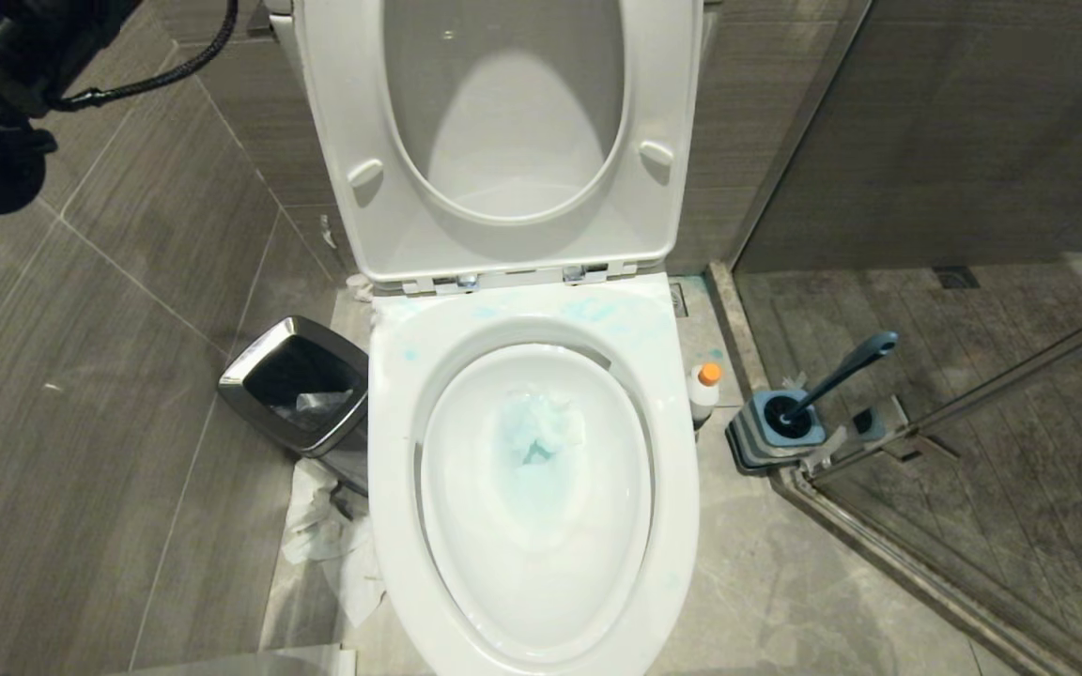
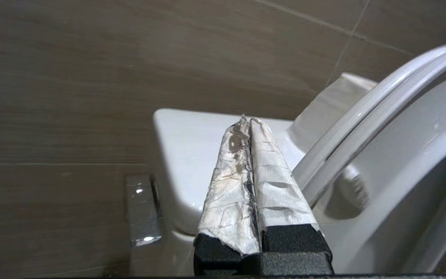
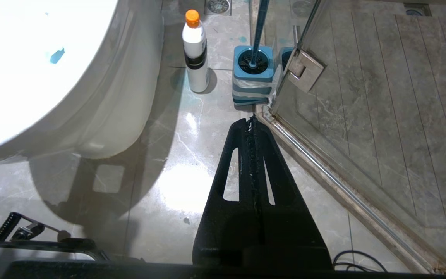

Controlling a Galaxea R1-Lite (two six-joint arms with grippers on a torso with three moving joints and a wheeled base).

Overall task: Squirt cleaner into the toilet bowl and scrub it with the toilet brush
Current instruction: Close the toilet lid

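Left gripper: I read its paper-wrapped fingers as pressed flat together with nothing between them. In the left wrist view it is raised beside the cistern, tips aimed at the tiled wall, with the raised seat and lid alongside. In the head view only dark arm parts show, at 10 o'clock.

Right gripper: I see both black fingers closed against each other, empty. It hangs over the floor, pointing toward the brush holder, apart from it.

Toilet bowl: centre of the head view, seat and lid up at 12 o'clock. Faint blue smears mark the back rim; a pale blue mass sits in the water.

Cleaner: upright on the floor, just beside the bowl's outer wall at 3 o'clock, orange cap on. Nothing grips it.

Toilet brush: head seated in the square blue holder, handle leaning away toward 2 o'clock. The holder stands just beside the glass door's hinge, near the cleaner. Nothing grips it.

Waste bin: steel-rimmed, at 9 o'clock from the bowl, close against its side.

Crumpled paper: on the floor at 8 o'clock, below the bin.
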